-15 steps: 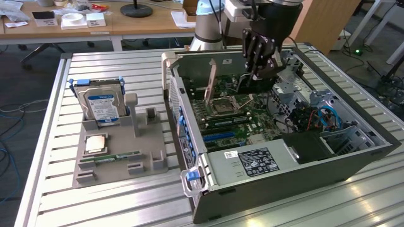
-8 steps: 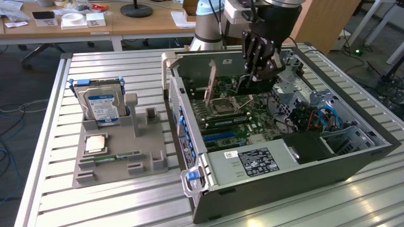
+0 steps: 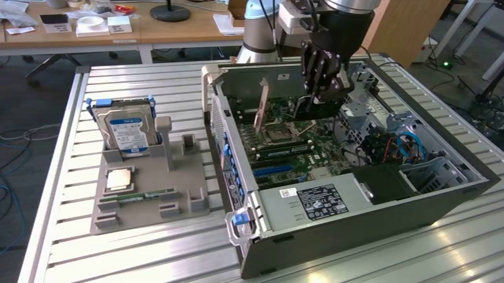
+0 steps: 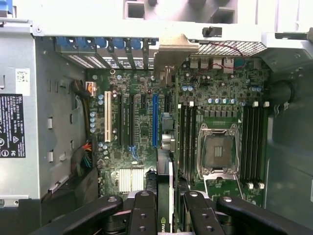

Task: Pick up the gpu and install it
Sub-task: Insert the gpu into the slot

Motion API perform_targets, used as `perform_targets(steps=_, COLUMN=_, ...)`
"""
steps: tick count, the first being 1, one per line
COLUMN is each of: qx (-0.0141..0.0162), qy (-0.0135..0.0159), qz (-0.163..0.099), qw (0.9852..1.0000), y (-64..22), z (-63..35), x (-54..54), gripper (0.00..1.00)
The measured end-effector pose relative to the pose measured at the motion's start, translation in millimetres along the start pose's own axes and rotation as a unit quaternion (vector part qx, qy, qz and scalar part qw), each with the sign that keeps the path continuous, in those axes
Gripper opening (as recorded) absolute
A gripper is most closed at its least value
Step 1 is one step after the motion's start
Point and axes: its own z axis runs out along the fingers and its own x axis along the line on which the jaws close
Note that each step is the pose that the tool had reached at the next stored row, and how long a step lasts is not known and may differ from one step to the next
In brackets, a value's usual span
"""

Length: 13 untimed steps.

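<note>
Black and thin, seen edge-on from the wrist: gpu (image 4: 164, 186), pinched between the two fingers of the gripper (image 4: 168, 211), jaws narrowed onto its flat faces. Held on edge, connector side presumably down toward the board (image 4: 132, 147), most likely for a straight push into a slot. Runs lengthwise from the fingers to the rear wall of the case, with the silver-tan bracket (image 4: 177, 48) at the row of rear openings. Lies parallel to the blue slot (image 4: 155, 120) and just beside it, on the side toward the socket (image 4: 217, 152). Not seated yet: hanging well above. Gripped at the end away from the bracket, probably to leave that end free to meet the rear wall.

Upper middle of the exterior frame: gripper (image 3: 315, 105) again, pointing straight down into the open case (image 3: 441, 197), fingertips near the height of the case's rim, wrist upright above them. Arm base just behind the case, at the top edge of the frame. Case on its side, lid off, board facing up, which suits a reach from above.

Toward the exterior view's left, well apart from the case: grey tray (image 3: 150, 197) on the slatted metal table (image 3: 71, 247), with a hard drive (image 3: 126, 132) standing upright at its far end.
</note>
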Motion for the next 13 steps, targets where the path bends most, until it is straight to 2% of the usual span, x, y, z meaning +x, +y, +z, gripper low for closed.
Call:
perform_targets(steps=8, qx=0.0003, qy=0.0, qz=0.0, qw=1.0, y=0.1, z=8.3, x=0.4, gripper=0.26)
perform_targets(steps=13, qx=0.0022, qy=0.0, qz=-0.002, qw=1.0, y=0.1, z=15.7, x=0.7, gripper=0.26)
